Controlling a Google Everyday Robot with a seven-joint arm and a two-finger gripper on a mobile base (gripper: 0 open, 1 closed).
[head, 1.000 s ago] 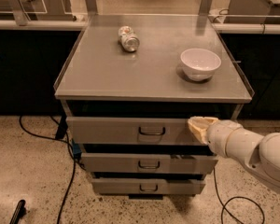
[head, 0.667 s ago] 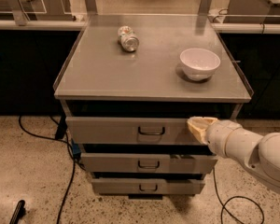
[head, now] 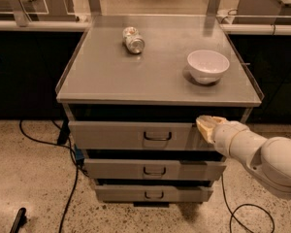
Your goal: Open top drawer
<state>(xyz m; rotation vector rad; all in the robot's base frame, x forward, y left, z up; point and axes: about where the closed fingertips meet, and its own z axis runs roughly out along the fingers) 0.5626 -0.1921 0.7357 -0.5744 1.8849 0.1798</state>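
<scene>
Only my arm has visibly moved over the last second: my gripper (head: 207, 125) has shifted slightly against the upper right corner of the top drawer (head: 116, 136), and the drawer front sits where it did. My pale arm (head: 262, 154) comes in from the lower right. Whether my gripper is open or closed I cannot tell; its tip lies on the drawer's top edge, well to the right of the handle (head: 157, 136).

The cabinet's grey top (head: 150, 81) has a low raised rim on its sides. A drinks can (head: 134, 39) lies on its side near the back left, and a white bowl (head: 208, 65) stands upright towards the right, well apart from the can. The floor (head: 29, 188) is speckled stone, and a black cable (head: 72, 178) trails down the cabinet's left side. Another cable (head: 242, 212) loops on the right. Behind are light counters over dark cabinets (head: 24, 76).

The can's label is too blurred to read.

The top drawer is the widest and tallest of the three, with a flat grey front and a small dark loop handle at centre. A dark gap runs between it and the top. Below it are the middle drawer (head: 116, 169) and the bottom drawer (head: 121, 193), each narrower.
</scene>
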